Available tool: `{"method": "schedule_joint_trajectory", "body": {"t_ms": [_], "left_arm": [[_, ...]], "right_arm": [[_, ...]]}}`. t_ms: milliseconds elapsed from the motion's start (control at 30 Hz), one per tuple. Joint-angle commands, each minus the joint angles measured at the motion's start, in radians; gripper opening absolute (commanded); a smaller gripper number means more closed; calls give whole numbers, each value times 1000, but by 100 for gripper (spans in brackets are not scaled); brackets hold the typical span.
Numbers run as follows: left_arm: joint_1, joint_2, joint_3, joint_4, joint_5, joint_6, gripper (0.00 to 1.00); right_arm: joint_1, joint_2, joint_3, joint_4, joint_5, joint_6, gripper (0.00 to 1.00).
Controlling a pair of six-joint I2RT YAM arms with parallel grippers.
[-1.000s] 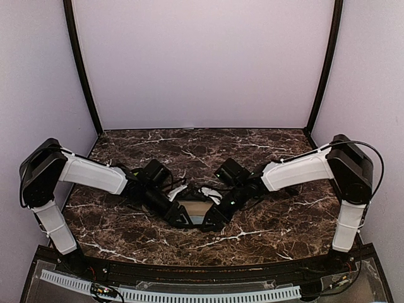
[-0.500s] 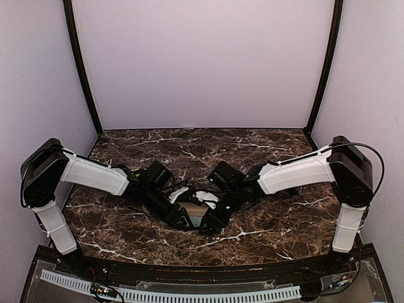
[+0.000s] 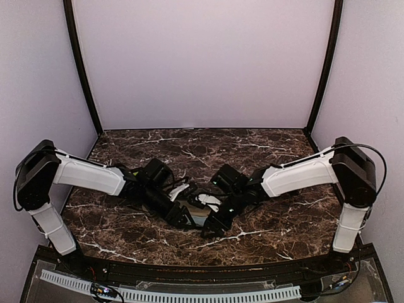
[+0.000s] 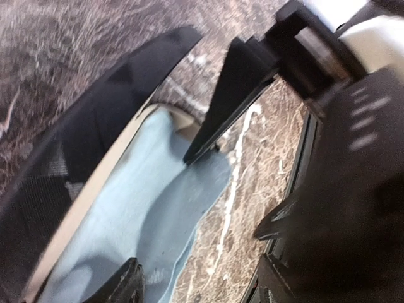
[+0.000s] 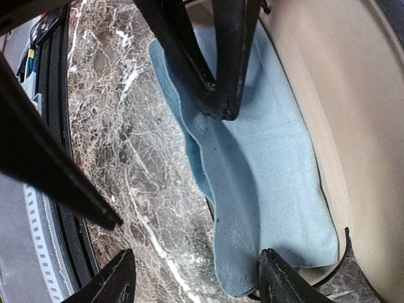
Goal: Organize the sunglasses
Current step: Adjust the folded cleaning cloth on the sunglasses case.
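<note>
Both left gripper (image 4: 196,278), right gripper (image 5: 192,268) over cloth (image 5: 271,164)

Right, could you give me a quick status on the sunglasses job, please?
Left gripper open, right gripper open, both over the open dark beige-lined case. Thin black wire-framed sunglasses not in view. Light blue cloth spills over the case rim.

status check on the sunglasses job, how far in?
Done: one case lies open, a light blue cloth mostly in it, its edge hanging over the rim. In hand: nothing; left gripper and right gripper both hover open over the cloth. Left: no sunglasses show in any view, so casing them looks undone.
</note>
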Motion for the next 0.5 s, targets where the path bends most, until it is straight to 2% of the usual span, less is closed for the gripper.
{"method": "schedule_joint_trajectory", "body": {"t_ms": [0, 233, 467], "left_arm": [[-4, -56, -9, 27, -23, -4, 64], [-5, -74, -16, 46, -21, -6, 64], [-5, -40, -30, 48, -1, -6, 58]], "right_arm": [[4, -40, -21, 45, -38, 5, 67], [1, -53, -25, 58, -21, 17, 67], [-10, -77, -34, 112, -42, 39, 67]]}}
